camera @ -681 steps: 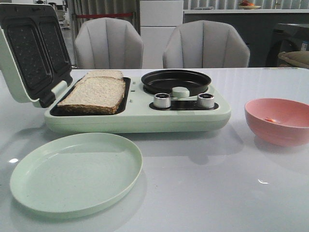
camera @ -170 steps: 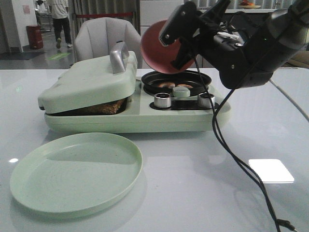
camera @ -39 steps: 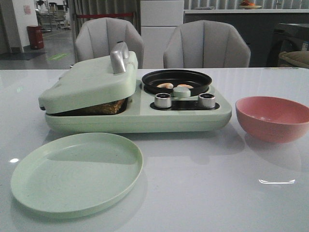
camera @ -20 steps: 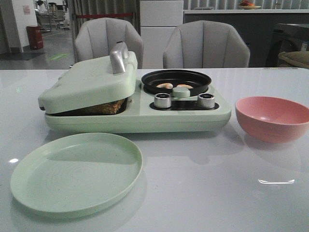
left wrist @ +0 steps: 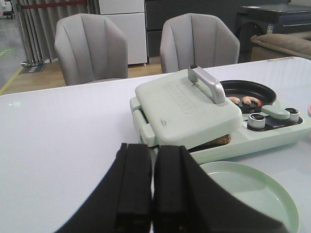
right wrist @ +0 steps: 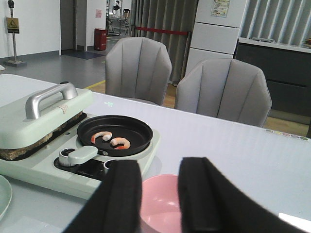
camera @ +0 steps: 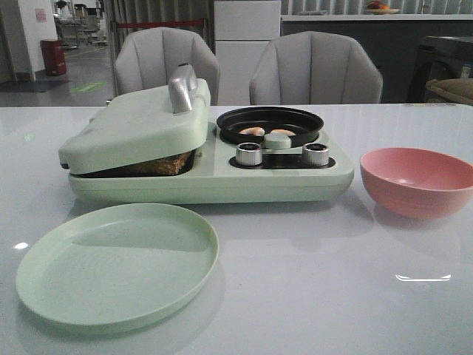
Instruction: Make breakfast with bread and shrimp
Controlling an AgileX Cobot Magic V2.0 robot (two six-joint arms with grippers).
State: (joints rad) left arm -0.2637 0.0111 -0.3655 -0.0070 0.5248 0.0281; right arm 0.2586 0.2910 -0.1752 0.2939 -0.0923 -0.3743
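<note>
The bread (camera: 159, 164) lies in the pale green breakfast maker (camera: 222, 181), under its lowered lid (camera: 137, 126); only a brown edge shows, also in the left wrist view (left wrist: 216, 142). Two curled orange-pink shrimp (right wrist: 112, 139) lie in the black round pan (camera: 270, 124). Neither arm appears in the front view. My left gripper (left wrist: 152, 187) is shut with nothing between its fingers, back from the maker over bare table. My right gripper (right wrist: 159, 194) is open and empty, back from the pink bowl (right wrist: 160, 204).
An empty pale green plate (camera: 117, 262) sits in front of the maker. The pink bowl (camera: 417, 181) stands to the maker's right. Two silver knobs (camera: 249, 154) sit below the pan. Two grey chairs (camera: 314, 68) stand behind the table.
Over the last second nothing has visibly moved. Since the older frames the lid has come down on the bread, the shrimp went from the bowl into the pan, and the bowl returned to the table.
</note>
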